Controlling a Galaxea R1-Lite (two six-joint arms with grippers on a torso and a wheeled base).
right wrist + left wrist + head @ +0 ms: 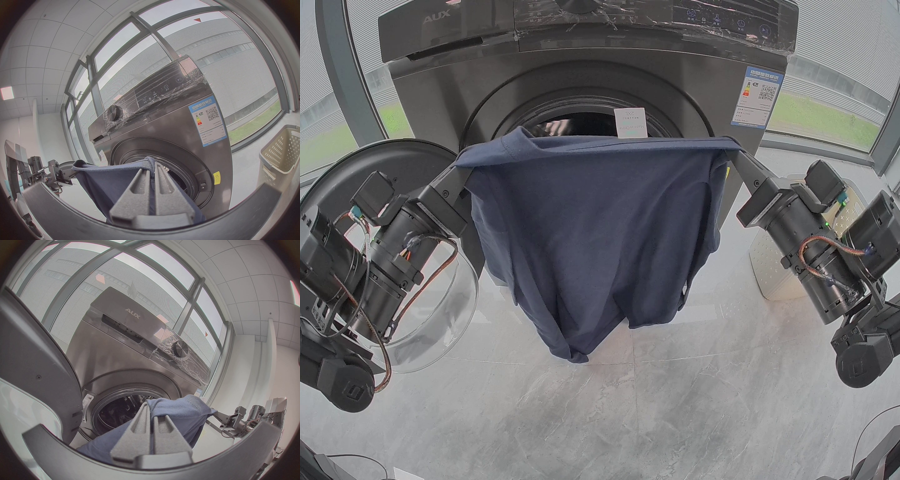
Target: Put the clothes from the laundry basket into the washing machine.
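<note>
Navy shirt [587, 231] hangs stretched between both arms, before the open washing machine [444, 100] drum. Left end effector [461, 169] clamped on one top corner, right end effector [739, 157] on the other. Laundry basket [778, 275] on floor [687, 400] beside machine.

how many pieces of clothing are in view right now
1: a navy blue t-shirt, stretched between the left gripper and the right gripper before the open grey washing machine. More may lie hidden in its drum or the cream plastic laundry basket.
</note>
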